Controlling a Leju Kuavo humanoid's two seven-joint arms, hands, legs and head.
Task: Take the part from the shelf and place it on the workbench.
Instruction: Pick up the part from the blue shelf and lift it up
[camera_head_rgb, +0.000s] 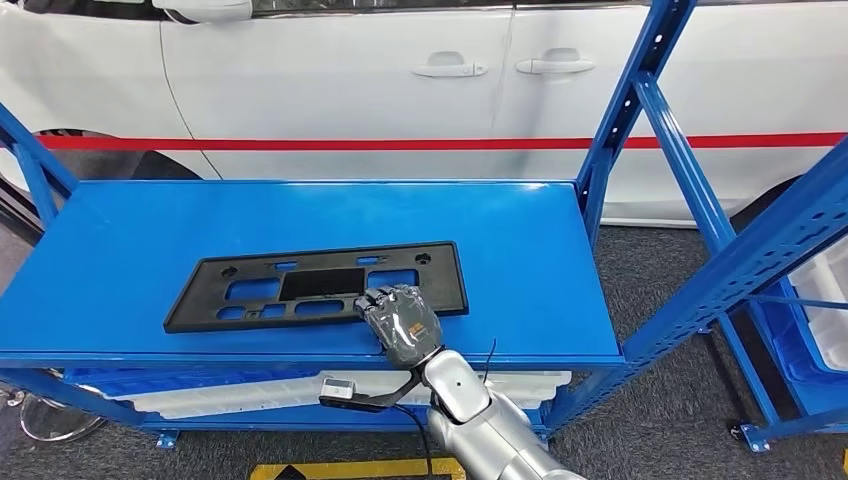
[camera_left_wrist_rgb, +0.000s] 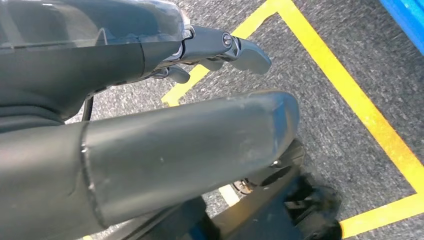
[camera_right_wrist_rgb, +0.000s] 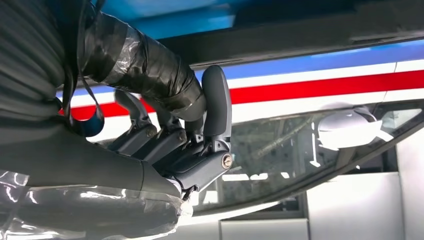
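while the left hand (camera_left_wrist_rgb: 220, 50) hangs slack and empty over the floor, the right hand (camera_head_rgb: 400, 322) rests on the near edge of the black part (camera_head_rgb: 315, 285), fingers curled but grip uncertain, so the part lies flat on the blue shelf (camera_head_rgb: 130, 240), unlifted.

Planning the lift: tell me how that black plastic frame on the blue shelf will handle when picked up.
The black frame looks thin and full of cutouts, so probably light and a little bendy. It lies flat on the smooth blue shelf, so it may slide when pushed. The right hand sits right of the middle; lifted there, the far end would likely droop.
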